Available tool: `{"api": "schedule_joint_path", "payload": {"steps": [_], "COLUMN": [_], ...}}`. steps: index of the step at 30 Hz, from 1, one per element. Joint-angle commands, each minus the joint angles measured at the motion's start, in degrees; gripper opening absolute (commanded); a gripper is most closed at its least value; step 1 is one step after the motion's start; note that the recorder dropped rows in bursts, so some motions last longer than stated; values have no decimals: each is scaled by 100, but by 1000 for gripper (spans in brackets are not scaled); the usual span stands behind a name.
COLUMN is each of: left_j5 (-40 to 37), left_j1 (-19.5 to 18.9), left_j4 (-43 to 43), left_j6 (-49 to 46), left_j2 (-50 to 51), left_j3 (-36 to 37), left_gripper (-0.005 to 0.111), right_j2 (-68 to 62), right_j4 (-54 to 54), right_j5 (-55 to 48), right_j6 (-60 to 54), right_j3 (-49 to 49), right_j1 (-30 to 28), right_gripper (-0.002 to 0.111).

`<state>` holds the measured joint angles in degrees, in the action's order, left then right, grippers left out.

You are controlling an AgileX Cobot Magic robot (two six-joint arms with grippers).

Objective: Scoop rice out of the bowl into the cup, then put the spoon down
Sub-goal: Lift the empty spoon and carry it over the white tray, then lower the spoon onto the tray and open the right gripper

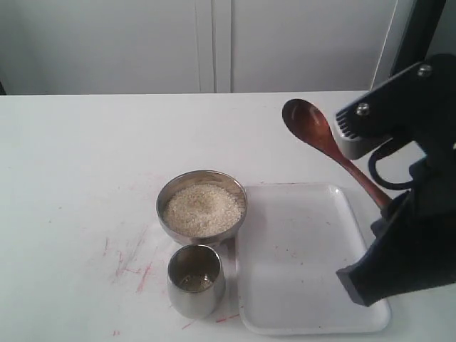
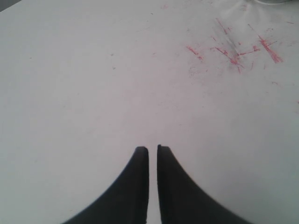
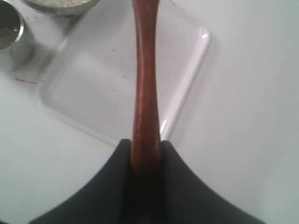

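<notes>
The steel bowl (image 1: 201,206) stands mid-table, heaped with off-white rice (image 1: 201,209). Just in front of it is the small steel cup (image 1: 195,281), with a thin layer of grains at its bottom; the cup (image 3: 10,33) and the bowl's edge (image 3: 60,4) also show in the right wrist view. My right gripper (image 1: 388,206) (image 3: 145,145) is shut on the handle of the reddish-brown wooden spoon (image 1: 324,139) (image 3: 145,84), held in the air above the tray, its oval bowl raised and empty. My left gripper (image 2: 153,150) hovers over bare table with its fingers almost together and nothing between them.
A shallow white tray (image 1: 299,249) (image 3: 93,88) lies right of the bowl and cup, under the spoon. Red scribble marks (image 1: 132,263) (image 2: 233,49) stain the white table left of the cup. A pale wall runs behind the table's far edge.
</notes>
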<state>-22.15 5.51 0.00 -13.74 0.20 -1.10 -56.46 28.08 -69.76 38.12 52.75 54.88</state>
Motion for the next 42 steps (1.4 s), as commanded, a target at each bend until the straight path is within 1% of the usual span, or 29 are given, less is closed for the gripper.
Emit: {"api": "schedule_joint_path", "payload": {"steps": [1,7,9,11,13,15,17,19,21,25,28,31,38,42], "left_j5": [-273,-273,-273,-273,-273,-273,-273,-273,-273,-273,-273,-273,-273,-273], "left_j1": [41,41,41,41,41,41,41,41,41,41,41,41,41,41], "left_j4": [-32,-32,-32,-32,-32,-32,-32,-32,-32,-32,-32,-32,-32,-32], "left_j6": [27,27,27,27,27,27,27,27,27,27,27,27,27,27], "left_j2": [-20,-20,-20,-20,-20,-20,-20,-20,-20,-20,-20,-20,-20,-20], "left_j3": [52,52,52,52,52,52,52,52,52,52,52,52,52,52], "left_gripper": [14,14,14,14,14,14,14,14,14,14,14,14,14,14], "right_j2": [80,-448,-719,-1078,-1448,-1866,-2248,-2536,-2785,-3170,-3398,-3585,-4092,-4376], "right_j4": [-564,-1039,-620,50,197,-1,-392,-835,-1300,-1503,-1623,-1691,-1733,-1709], "right_j5": [-20,-20,-20,-20,-20,397,804,1061,1177,1192,1488,1783,1923,2172], "right_j6": [668,1014,1030,1228,1210,1058,793,630,342,132,132,291,372,467], "right_j3": [-19,-19,-19,-19,51,195,332,394,408,381,381,381,381,381], "right_j1": [-15,-15,-21,-165,-521,-1057,-1576,-1963,-2221,-2295,-2295,-2295,-2295,-2295], "right_gripper": [0,0,0,0,0,0,0,0,0,0,0,0,0,0]}}
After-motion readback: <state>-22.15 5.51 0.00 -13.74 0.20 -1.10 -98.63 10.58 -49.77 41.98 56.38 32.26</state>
